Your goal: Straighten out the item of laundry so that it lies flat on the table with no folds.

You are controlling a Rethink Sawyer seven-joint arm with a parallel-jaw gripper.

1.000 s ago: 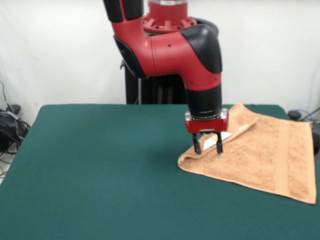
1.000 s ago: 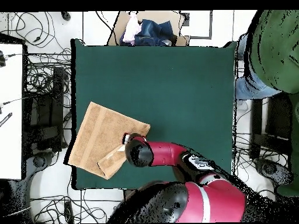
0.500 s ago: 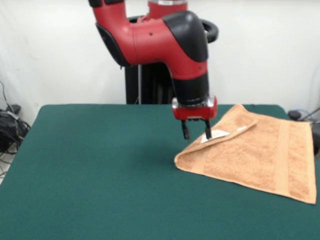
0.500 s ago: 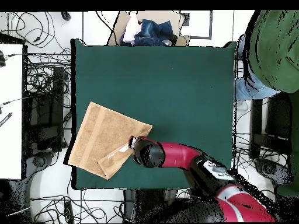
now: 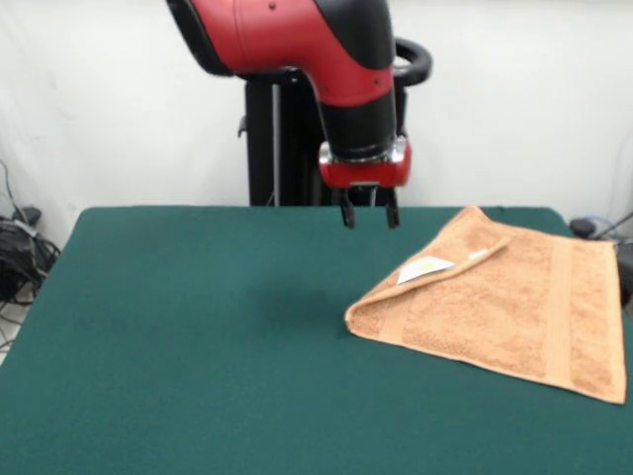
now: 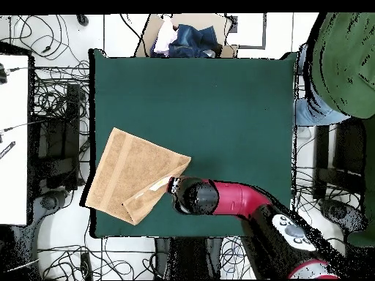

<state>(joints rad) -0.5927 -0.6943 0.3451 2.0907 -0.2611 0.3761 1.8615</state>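
Dark green felt covers the one big table [image 5: 178,336], with a plain white wall behind it and cable clutter on the floor around the edges. One peach-orange terry towel [image 5: 504,307] lies on the table's right side in the front view, hanging slightly past the table edge in the overhead view [image 6: 132,174]. One corner is folded back over itself, so two white labels show on top of the flap, and a woven band stripe [image 5: 561,307] runs near the right edge. One red and black arm, one gripper [image 5: 367,214]: it hangs in the air above the table, just left of the towel's folded corner, touching nothing. Its two dark fingers [image 5: 347,215] sit a moderate gap apart, with nothing between them. Overhead, a person in a green top [image 6: 344,62] stands at the table's right edge, and a cardboard box of clothes [image 6: 187,36] sits beyond the far side.
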